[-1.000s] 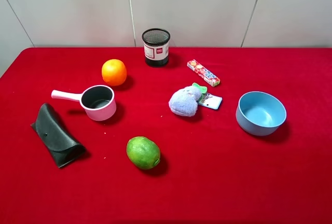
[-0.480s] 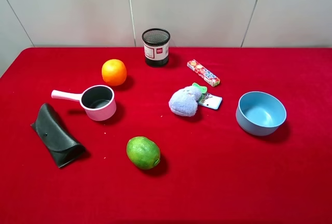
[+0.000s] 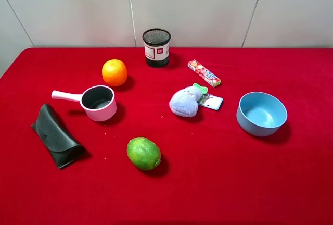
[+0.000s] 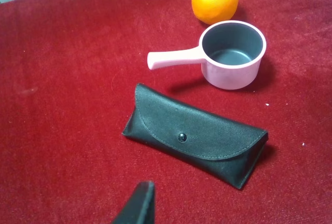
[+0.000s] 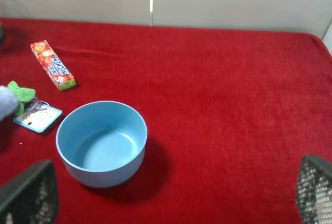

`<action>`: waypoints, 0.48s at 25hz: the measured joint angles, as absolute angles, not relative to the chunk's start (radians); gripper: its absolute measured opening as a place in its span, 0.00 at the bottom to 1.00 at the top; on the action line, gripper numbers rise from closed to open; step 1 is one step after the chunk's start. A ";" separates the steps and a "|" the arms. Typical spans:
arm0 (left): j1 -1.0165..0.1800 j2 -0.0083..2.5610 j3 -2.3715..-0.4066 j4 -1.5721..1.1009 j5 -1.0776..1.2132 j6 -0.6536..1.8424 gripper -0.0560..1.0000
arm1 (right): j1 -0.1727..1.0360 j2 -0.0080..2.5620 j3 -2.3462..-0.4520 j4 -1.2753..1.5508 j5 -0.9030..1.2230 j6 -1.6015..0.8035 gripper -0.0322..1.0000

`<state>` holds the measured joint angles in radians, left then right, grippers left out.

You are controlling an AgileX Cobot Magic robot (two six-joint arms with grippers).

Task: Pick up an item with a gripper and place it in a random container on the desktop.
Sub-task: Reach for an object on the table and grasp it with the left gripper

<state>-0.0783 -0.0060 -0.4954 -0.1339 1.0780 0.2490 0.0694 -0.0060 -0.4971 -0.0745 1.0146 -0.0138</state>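
Note:
The item, a fuzzy pale-blue plush (image 3: pixel 184 102) with a green bow and white tag, lies mid-table; the right wrist view catches only its edge (image 5: pixel 5 102). The container, a light-blue bowl (image 3: pixel 255 126), stands empty to the plush's right. No arm shows in the high view. My right gripper (image 5: pixel 176 182) hovers open short of the bowl (image 5: pixel 104 175), its two mesh-padded fingers far apart with nothing between them. In the left wrist view only one black finger (image 4: pixel 139 203) shows, and nothing is in its grip.
A pink saucepan (image 3: pixel 99 102), an orange (image 3: pixel 114 72) and a black leather case (image 3: pixel 56 135) occupy the left side. A lime (image 3: pixel 143 153) lies near the front. A black mesh cup (image 3: pixel 156 47) and a candy pack (image 3: pixel 204 73) sit toward the back.

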 joint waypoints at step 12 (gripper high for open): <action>-0.078 -0.006 -0.495 -0.134 1.078 0.249 0.99 | 0.069 -0.006 -0.497 -0.074 1.015 -0.014 0.70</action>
